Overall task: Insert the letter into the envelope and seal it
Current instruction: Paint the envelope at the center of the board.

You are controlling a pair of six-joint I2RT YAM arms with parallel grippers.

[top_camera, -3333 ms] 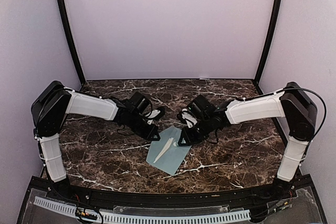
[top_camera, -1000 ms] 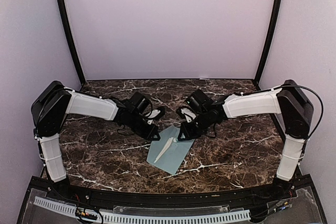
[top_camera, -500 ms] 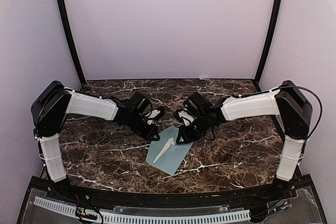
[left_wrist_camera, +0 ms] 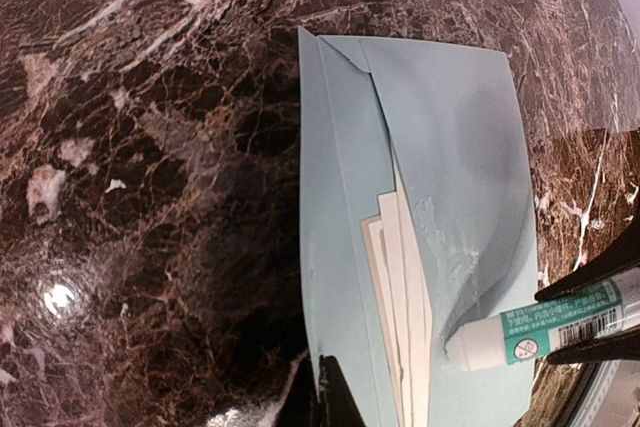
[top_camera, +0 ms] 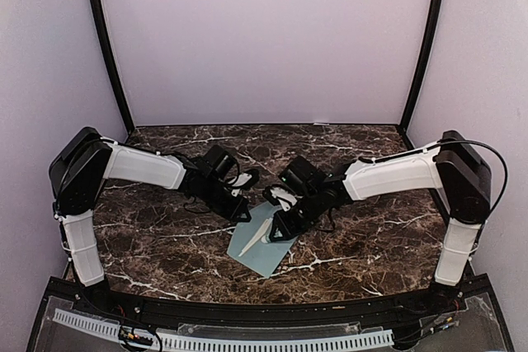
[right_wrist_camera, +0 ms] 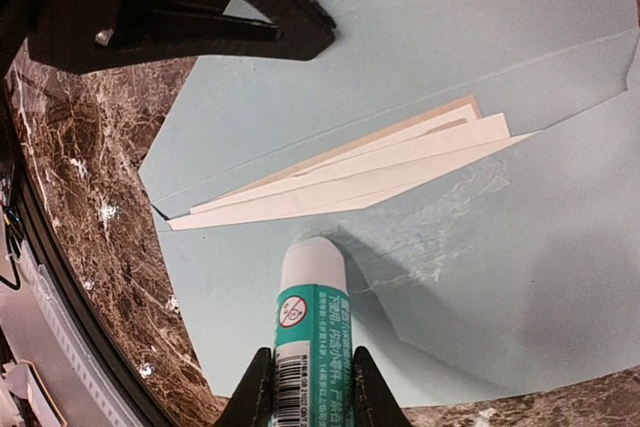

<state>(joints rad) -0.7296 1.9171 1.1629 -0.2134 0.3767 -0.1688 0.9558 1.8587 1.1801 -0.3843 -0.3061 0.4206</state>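
The pale blue envelope (top_camera: pixel 254 255) lies flat on the marble table, its flap (right_wrist_camera: pixel 480 37) open. The letter (right_wrist_camera: pixel 350 182), folded white sheets, sits in the pocket with its edge showing (left_wrist_camera: pixel 400 287). My right gripper (right_wrist_camera: pixel 310 367) is shut on a white-and-green glue stick (right_wrist_camera: pixel 312 312). The stick's white tip presses on the envelope's face just below the pocket opening, beside a shiny glue smear (right_wrist_camera: pixel 450 217). My left gripper (left_wrist_camera: pixel 330 392) is shut, its tips pressing down on the envelope's edge (top_camera: pixel 242 213). The glue stick (left_wrist_camera: pixel 540 329) also shows in the left wrist view.
Dark brown marble table (top_camera: pixel 157 237) with white veins spreads around the envelope. Pale walls and black corner posts (top_camera: pixel 106 47) close in the back and sides. The two arms meet over the table's middle.
My right gripper has slid the glue stick leftward and nearer across the envelope. The left gripper has stayed put on the envelope's edge.
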